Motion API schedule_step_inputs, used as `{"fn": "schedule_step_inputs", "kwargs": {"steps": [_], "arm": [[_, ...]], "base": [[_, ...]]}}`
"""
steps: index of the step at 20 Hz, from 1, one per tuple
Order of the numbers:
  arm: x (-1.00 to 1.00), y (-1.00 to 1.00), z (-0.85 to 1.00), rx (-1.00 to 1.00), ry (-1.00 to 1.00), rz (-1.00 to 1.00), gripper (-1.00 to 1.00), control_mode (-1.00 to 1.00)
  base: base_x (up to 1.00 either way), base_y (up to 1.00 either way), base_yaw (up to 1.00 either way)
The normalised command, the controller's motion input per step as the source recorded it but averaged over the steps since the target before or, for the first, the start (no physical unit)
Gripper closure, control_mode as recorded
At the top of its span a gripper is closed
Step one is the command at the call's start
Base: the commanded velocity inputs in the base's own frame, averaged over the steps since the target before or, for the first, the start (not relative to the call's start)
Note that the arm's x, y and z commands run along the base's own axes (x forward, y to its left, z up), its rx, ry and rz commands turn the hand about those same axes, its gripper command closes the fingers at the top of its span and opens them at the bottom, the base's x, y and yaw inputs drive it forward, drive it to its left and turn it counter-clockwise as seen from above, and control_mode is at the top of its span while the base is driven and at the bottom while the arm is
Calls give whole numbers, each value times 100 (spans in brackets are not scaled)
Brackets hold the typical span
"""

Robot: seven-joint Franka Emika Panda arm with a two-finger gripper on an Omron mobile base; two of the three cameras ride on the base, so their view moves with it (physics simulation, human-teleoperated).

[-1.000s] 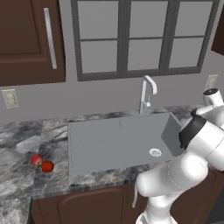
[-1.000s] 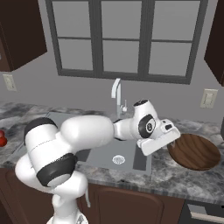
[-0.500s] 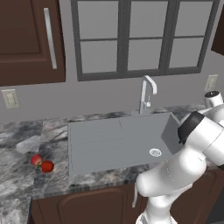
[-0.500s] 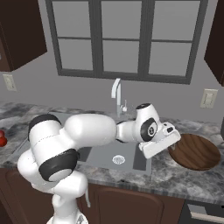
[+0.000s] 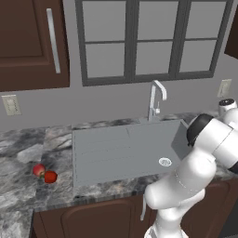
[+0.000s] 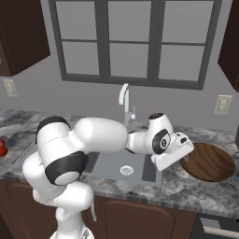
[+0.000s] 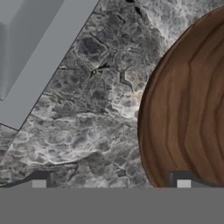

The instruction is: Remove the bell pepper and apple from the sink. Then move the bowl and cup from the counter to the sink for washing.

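Observation:
The wooden bowl [image 6: 208, 162] sits on the counter [image 6: 186, 186] right of the sink [image 6: 109, 164]. My gripper [image 6: 182, 153] hovers over the bowl's left rim and is open with nothing in it. In the hand view the bowl [image 7: 188, 118] takes up the right side. One of the fingertips [image 7: 181, 180] stands over the bowl's rim, the other over bare counter [image 7: 96, 113]. The apple [image 5: 39, 169] and bell pepper [image 5: 50, 177] lie side by side on the counter left of the sink [image 5: 121, 148]. The cup is out of view.
A chrome faucet [image 6: 124, 100] rises behind the basin, with the round drain [image 6: 126, 170] in front of it. A corner of the sink's rim [image 7: 35, 43] shows at the upper left of the hand view. The wall and window stand behind the counter.
The hand has shifted right and a little down, from beside the basin to the bowl's left rim. Its jaws have stayed open.

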Motion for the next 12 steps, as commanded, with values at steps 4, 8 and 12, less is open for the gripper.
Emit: {"fn": "schedule_step_inputs", "kwargs": {"steps": [4, 8, 12], "arm": [[17, -11, -10, 0, 0, 2, -100, -100], [12, -9, -10, 2, 0, 0, -100, -100], [15, -9, -8, 4, 0, 0, -100, -100]], "base": [[0, 0, 0], [0, 0, 0], [0, 0, 0]]}}
